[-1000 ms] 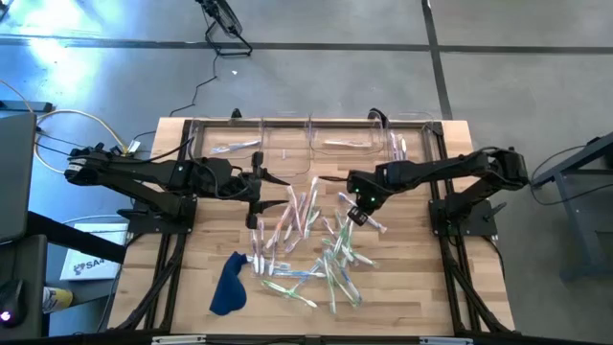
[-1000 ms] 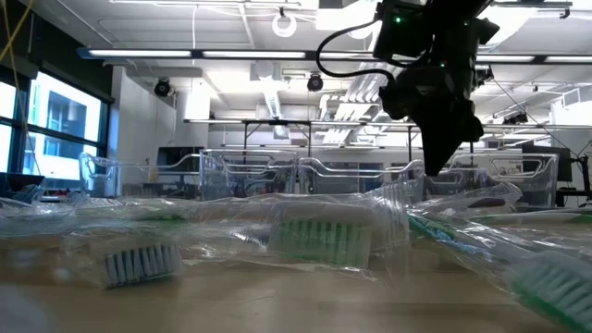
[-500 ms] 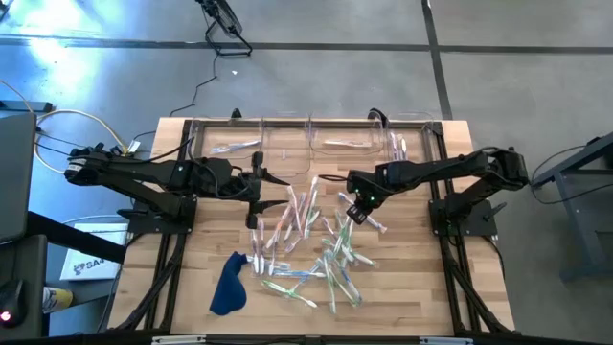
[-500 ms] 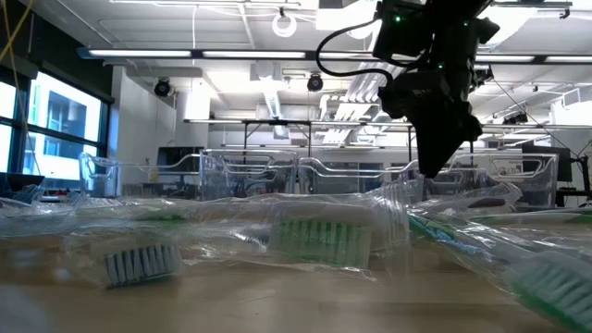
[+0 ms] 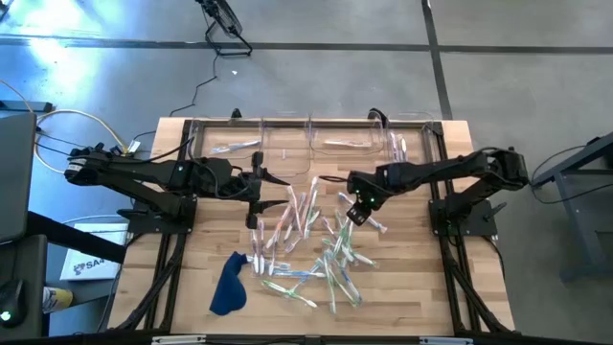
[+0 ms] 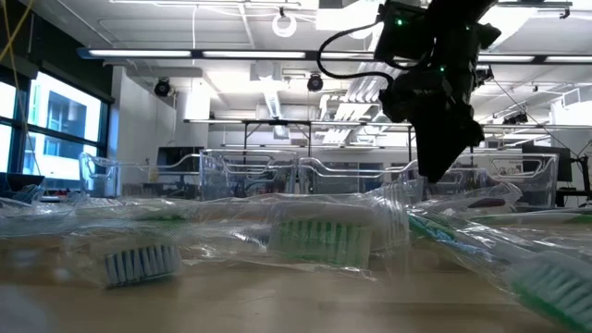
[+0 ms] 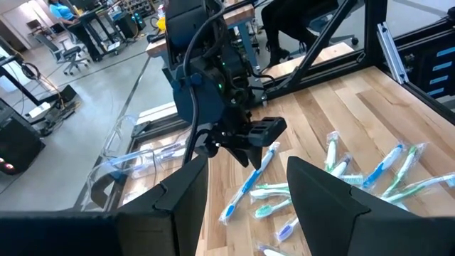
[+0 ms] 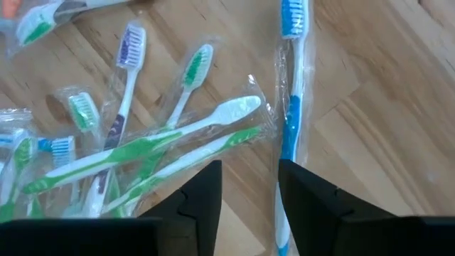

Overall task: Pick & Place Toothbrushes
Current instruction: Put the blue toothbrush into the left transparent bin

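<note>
Several wrapped toothbrushes [image 5: 306, 240] lie in a loose pile on the wooden table. My right gripper [image 5: 356, 211] points steeply down over the pile's far right edge and is open. In its wrist view the gap between the fingers [image 8: 249, 192] shows bare wood and the handle end of a blue toothbrush [image 8: 290, 121]. This toothbrush lies flat just beside one finger, and green ones [image 8: 156, 153] lie on the other side. My left gripper [image 5: 261, 187] waits open at the pile's left, raised and nearly level.
Clear plastic bins [image 5: 306, 134] line the table's far edge, and a few toothbrushes [image 5: 345, 144] lie in them. A dark blue cloth [image 5: 228, 283] lies at the near left. Bare wood shows to the right of the pile and along the near edge.
My right gripper has opened while staying in place over the pile's far right edge. The toothbrushes have not moved.
</note>
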Robot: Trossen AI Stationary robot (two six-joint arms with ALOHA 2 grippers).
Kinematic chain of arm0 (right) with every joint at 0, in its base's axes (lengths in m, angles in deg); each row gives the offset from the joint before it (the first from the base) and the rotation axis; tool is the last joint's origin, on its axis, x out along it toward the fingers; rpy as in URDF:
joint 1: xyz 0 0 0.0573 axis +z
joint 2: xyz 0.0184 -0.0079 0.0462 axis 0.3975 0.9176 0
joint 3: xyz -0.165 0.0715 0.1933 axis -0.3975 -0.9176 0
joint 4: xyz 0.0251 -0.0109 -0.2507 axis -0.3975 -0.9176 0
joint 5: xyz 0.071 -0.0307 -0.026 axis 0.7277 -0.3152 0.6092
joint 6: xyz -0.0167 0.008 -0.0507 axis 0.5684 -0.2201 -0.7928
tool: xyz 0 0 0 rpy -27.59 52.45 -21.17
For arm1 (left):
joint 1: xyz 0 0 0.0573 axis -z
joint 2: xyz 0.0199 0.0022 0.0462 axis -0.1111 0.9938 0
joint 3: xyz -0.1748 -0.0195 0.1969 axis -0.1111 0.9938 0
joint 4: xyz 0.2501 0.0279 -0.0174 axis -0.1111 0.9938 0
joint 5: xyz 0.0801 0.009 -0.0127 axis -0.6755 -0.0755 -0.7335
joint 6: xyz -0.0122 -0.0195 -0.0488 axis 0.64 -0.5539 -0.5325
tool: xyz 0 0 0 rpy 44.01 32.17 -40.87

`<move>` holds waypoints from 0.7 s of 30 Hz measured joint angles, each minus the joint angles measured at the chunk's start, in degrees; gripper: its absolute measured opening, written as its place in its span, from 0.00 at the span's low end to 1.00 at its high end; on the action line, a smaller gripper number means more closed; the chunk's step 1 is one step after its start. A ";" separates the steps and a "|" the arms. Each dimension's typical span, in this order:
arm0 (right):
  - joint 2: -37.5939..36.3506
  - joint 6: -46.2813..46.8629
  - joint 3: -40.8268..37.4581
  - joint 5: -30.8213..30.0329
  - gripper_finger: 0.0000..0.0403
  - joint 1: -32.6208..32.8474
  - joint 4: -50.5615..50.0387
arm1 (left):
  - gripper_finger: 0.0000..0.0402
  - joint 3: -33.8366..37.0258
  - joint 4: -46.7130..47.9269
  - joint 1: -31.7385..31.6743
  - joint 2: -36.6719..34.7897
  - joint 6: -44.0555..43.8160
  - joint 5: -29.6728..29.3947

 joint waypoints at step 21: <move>0.00 2.34 -2.21 -5.79 0.43 -0.11 3.92 | 0.46 0.00 0.00 0.01 0.00 -0.02 0.00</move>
